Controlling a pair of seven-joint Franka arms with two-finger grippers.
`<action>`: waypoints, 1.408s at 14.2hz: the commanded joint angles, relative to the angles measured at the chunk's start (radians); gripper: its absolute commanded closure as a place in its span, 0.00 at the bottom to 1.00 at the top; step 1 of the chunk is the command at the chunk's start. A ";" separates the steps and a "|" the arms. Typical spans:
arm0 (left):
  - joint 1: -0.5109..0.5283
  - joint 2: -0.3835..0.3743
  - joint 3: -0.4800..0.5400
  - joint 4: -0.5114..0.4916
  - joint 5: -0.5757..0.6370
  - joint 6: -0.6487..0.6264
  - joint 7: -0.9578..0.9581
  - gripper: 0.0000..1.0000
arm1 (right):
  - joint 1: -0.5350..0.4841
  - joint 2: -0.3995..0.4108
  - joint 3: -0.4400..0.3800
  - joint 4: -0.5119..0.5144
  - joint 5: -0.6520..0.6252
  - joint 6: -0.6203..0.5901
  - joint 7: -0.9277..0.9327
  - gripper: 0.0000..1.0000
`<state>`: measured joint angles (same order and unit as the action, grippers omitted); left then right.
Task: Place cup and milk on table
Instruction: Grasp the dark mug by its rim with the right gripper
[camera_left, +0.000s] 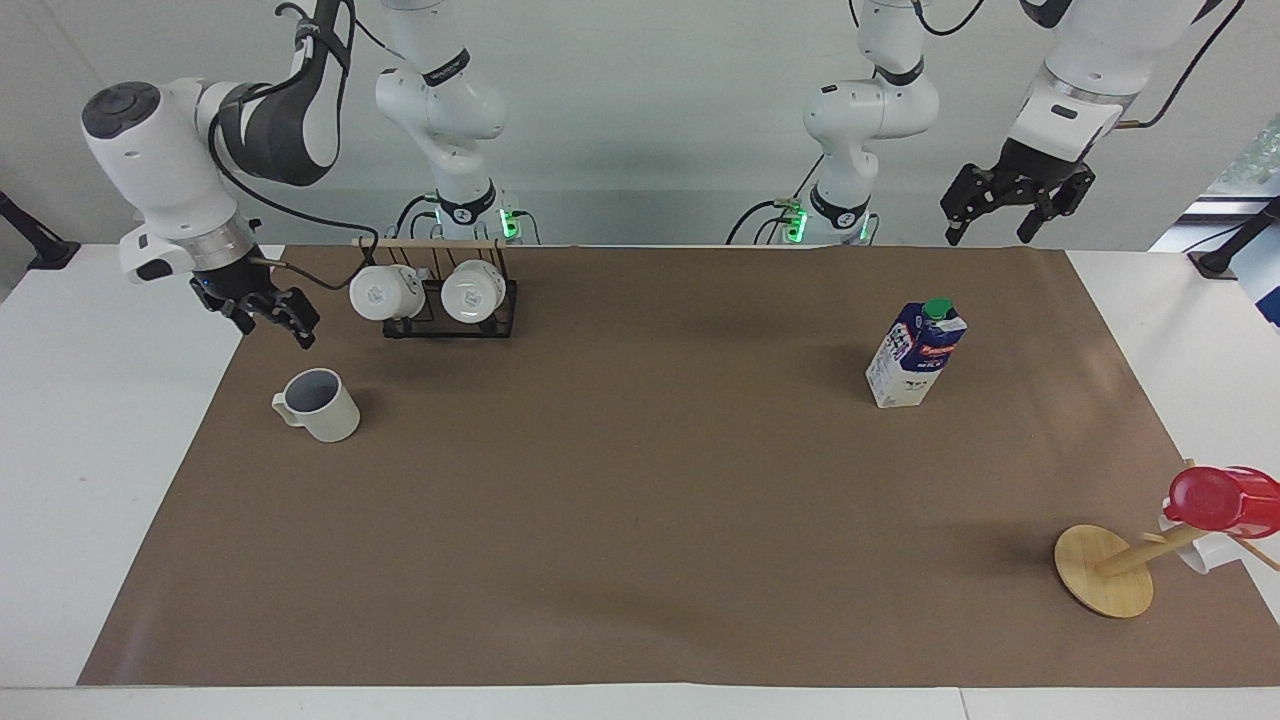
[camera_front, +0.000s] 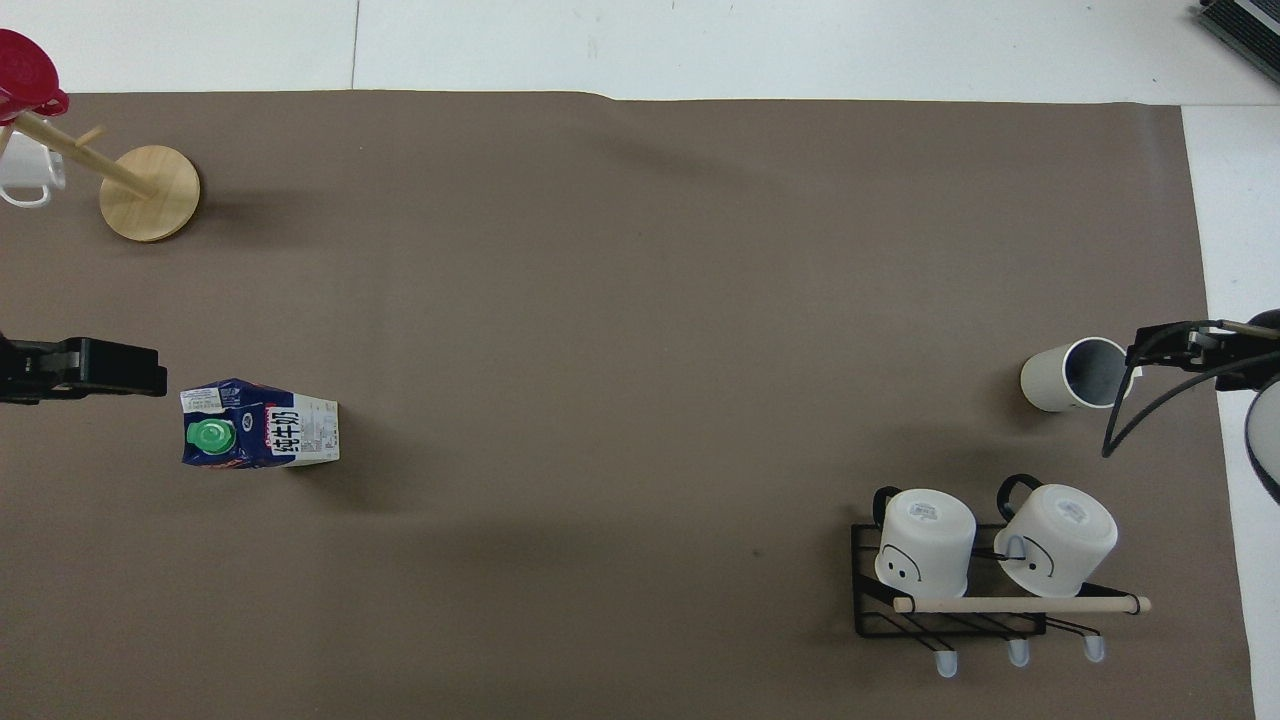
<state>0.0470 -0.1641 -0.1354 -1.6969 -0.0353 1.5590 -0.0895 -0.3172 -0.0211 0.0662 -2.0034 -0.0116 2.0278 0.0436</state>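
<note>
The cup stands upright on the brown sheet of the bench toward the right arm's end, and the milk stands upright toward the left arm's end, well apart from it. The right pincer hangs empty above the sheet's edge near the cup, beside a black rack holding two white mugs. The left pincer hangs open above the bench edge by the robots, clear of the milk.
</note>
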 joint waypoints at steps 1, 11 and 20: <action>0.011 0.006 -0.006 0.017 0.006 -0.020 -0.007 0.00 | -0.025 0.021 0.009 -0.040 0.010 0.064 -0.025 0.00; 0.011 0.006 -0.006 0.017 0.008 -0.020 -0.007 0.00 | -0.065 0.098 0.007 -0.118 0.010 0.245 -0.011 0.00; 0.011 0.006 -0.006 0.017 0.006 -0.020 -0.007 0.00 | -0.069 0.148 0.009 -0.143 0.010 0.273 -0.022 0.34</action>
<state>0.0470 -0.1641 -0.1354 -1.6969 -0.0352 1.5590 -0.0896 -0.3727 0.1328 0.0660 -2.1300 -0.0116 2.2742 0.0436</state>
